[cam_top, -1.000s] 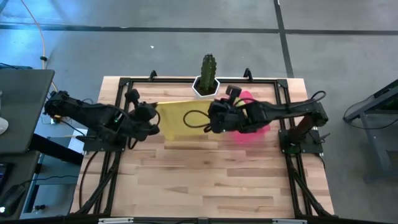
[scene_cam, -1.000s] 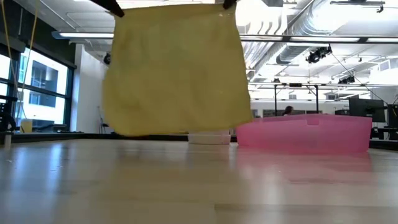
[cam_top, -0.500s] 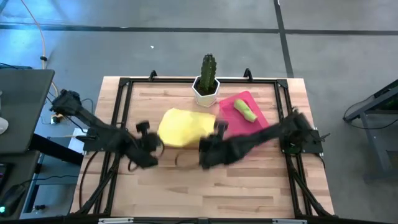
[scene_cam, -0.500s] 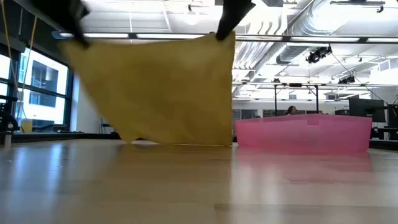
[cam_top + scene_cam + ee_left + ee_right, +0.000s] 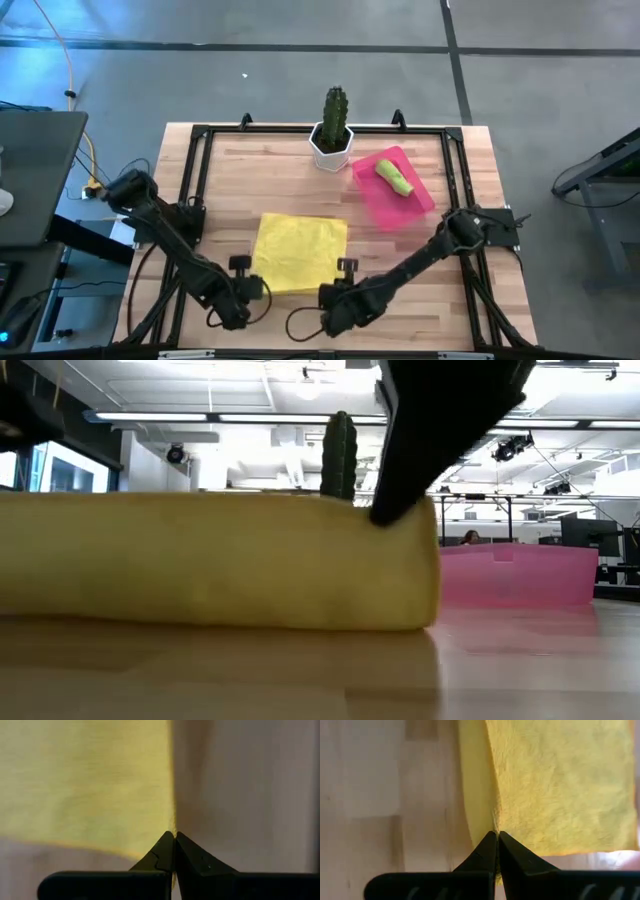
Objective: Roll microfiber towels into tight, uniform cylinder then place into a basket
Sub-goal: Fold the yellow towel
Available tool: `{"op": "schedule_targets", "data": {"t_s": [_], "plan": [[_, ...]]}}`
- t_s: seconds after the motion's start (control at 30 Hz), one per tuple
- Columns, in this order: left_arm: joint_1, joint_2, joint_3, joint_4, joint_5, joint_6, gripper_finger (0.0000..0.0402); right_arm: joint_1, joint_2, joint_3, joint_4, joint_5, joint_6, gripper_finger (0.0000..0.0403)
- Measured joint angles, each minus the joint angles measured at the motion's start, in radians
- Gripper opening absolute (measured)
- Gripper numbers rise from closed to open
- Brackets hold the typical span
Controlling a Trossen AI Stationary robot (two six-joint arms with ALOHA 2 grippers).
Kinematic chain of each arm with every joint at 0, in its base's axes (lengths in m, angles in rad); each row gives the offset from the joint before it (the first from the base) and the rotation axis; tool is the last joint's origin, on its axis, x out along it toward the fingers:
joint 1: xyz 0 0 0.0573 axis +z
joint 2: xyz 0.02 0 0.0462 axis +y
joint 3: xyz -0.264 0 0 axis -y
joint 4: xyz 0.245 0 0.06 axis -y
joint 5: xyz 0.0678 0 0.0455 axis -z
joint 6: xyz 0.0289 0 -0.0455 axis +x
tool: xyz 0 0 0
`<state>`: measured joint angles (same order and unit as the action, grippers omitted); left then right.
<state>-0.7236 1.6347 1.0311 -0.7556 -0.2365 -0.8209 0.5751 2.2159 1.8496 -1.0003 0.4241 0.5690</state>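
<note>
The bright yellow towel [image 5: 300,252] lies spread on the wooden table, toward its near edge. My left gripper [image 5: 250,287] is shut on the towel's near left corner. My right gripper [image 5: 338,287] is shut on its near right corner, and also shows in the low view [image 5: 385,515]. The lime green towel [image 5: 395,178] lies rolled up in the pink tray [image 5: 415,205] at the far right. My left gripper pinches the yellow towel's near left corner [image 5: 170,822] between its two fingertips. The near edge is held a little above the table, and the rest lies on the wood. My right gripper pinches the near right corner [image 5: 495,822] between its two fingertips. The cloth there is raised off the table [image 5: 420,560], and the far part lies flat.
A white hexagonal pot with a cactus [image 5: 333,140] stands at the far edge, left of the pink tray. A black cable loop [image 5: 300,322] lies near the front edge. Bare wood lies between the towel and the pot.
Both grippers have swept from the far middle of the table toward its near edge and down, each still shut on a corner. The yellow towel hung in the air below them. It is now laid out flat on the wood, with only its near edge raised.
</note>
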Motion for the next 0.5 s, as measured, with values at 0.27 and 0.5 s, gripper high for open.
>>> {"op": "schedule_targets", "data": {"t_s": [0.27, 0.5], "plan": [[0.059, 0.001, 0.002, 0.020, 0.018, 0.093, 0.0000, -0.070, 0.008, 0.000, -0.080, -0.007, -0.092, 0.0000], [0.110, 0.002, -0.038, 0.018, 0.133, 0.091, 0.0000, -0.089, -0.006, -0.058, 0.100, -0.062, -0.171, 0.0000]]}}
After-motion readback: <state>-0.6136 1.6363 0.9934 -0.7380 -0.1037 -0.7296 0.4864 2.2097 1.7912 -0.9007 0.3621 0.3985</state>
